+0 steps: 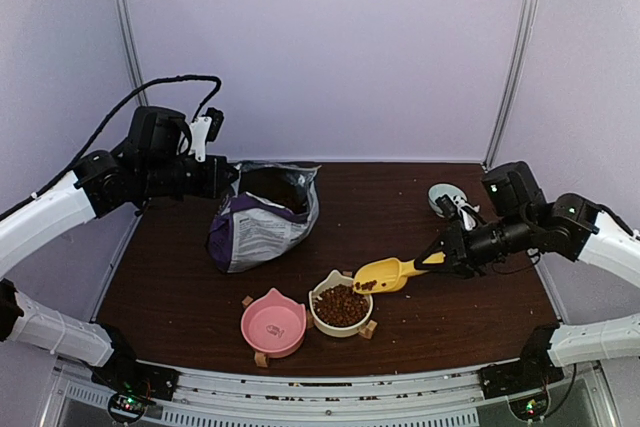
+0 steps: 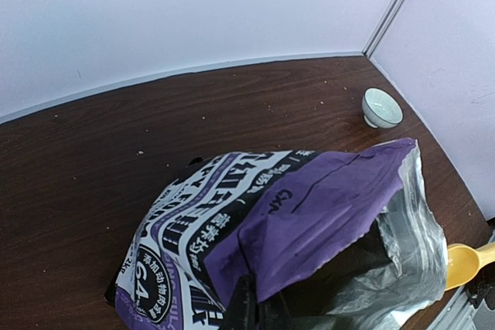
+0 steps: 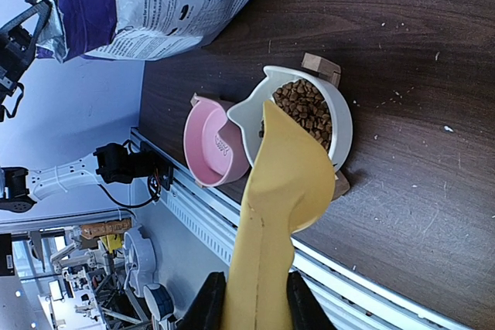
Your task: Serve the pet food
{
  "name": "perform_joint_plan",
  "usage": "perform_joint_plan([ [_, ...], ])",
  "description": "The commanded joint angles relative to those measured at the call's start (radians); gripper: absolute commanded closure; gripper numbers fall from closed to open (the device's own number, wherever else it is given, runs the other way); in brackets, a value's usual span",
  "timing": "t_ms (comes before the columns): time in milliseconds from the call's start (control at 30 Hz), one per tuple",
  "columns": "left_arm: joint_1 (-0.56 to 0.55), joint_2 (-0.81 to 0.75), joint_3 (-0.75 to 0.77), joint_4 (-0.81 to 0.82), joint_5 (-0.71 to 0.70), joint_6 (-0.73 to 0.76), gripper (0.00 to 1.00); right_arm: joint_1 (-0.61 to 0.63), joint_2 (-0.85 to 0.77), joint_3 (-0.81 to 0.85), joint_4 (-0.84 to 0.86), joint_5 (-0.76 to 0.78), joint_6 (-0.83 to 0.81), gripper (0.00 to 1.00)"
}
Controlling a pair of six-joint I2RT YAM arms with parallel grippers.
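Note:
Brown kibble, the pet food (image 1: 341, 304), fills the white cat-ear bowl (image 1: 318, 315); it also shows in the right wrist view (image 3: 306, 106). My right gripper (image 1: 447, 255) is shut on the handle of the yellow scoop (image 1: 385, 274), whose bowl hangs tilted over the white bowl's right rim with some kibble in it. In the right wrist view the scoop (image 3: 282, 191) runs up from the fingers (image 3: 209, 307). My left gripper (image 1: 228, 179) is shut on the rim of the purple puppy food bag (image 1: 262, 217), holding its mouth open; the bag (image 2: 309, 214) takes up the lower middle and right of the left wrist view.
An empty pink cat-ear bowl (image 1: 272, 324) stands left of the white one on wooden feet. A small pale cup (image 1: 445, 197) sits at the back right, also seen in the left wrist view (image 2: 381, 107). The metal rail (image 1: 330, 387) runs along the near edge.

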Motion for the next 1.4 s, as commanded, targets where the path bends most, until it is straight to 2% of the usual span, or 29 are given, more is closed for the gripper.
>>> perform_joint_plan([
  [0, 0.017, -0.006, -0.026, -0.035, -0.013, 0.014, 1.0, 0.016, 0.019, 0.049, 0.011, 0.008, -0.019, 0.85],
  [533, 0.017, -0.005, -0.027, -0.034, -0.007, 0.022, 1.0, 0.127, 0.171, 0.215, -0.147, 0.161, -0.128, 0.85],
  [1033, 0.017, -0.029, -0.049, -0.003, -0.013, 0.018, 1.0, 0.142, 0.16, 0.251, -0.156, 0.205, -0.129, 0.86],
  [1367, 0.007, -0.031, -0.057, 0.085, 0.162, 0.087, 1.0, 0.091, 0.069, 0.32, -0.071, 0.137, -0.111, 0.85],
])
